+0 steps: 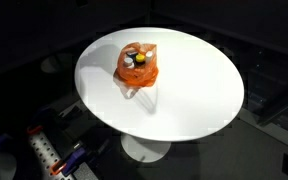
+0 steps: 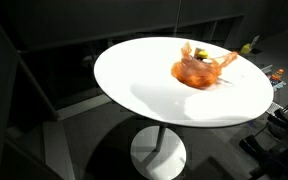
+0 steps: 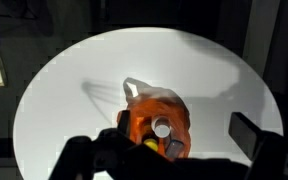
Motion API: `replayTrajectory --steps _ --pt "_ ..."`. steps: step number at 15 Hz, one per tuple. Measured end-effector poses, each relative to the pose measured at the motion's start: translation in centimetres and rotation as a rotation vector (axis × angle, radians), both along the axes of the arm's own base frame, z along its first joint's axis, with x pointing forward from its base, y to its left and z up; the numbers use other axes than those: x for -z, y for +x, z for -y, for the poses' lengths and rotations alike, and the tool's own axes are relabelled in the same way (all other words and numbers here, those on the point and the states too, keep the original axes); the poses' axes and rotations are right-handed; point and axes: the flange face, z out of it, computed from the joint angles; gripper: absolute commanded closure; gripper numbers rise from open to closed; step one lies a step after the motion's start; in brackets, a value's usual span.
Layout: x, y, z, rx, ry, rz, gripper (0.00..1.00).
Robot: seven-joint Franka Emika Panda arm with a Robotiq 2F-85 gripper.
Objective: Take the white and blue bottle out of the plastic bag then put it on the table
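Orange bag [image 1: 137,67] is seen on the round white table [image 1: 199,95].
A bottle [image 3: 162,127] is tucked inside; the gripper [image 3: 169,152] is held above, fingers spread wide.

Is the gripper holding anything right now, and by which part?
Nothing held: the gripper hangs open above the orange plastic bag on the round white table.
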Motion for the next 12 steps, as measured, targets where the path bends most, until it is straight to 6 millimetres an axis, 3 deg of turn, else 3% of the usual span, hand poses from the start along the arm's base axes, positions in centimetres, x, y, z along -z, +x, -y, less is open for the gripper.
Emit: replayTrajectory --steps 6,12 --pt "-1.2 4.4 1.5 0.037 0.005 0.012 0.0" --pt "1.4 9.9 4.5 0.076 0.012 -0.003 0.0"
